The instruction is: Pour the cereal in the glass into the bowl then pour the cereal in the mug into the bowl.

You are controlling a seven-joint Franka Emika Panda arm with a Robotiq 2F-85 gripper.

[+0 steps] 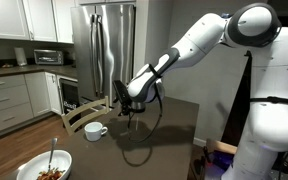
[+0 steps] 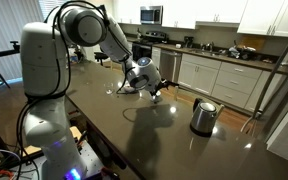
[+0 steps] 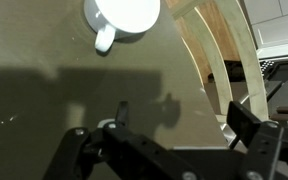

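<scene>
wrist view: end effector (image 3: 169,138), jaws spread, hangs clear of white mug (image 3: 124,15).

Exterior views wide, opposite sides of table (image 1: 174,118) — share arm (image 1: 189,45); wrist view close, aslant over table, mug (image 3: 124,18) at top edge.

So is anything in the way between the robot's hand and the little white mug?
No, nothing I can see. The open gripper hangs over the table, and only bare dark tabletop lies between it and the mug. The wooden chair stands off to the side, not in the path.
</scene>
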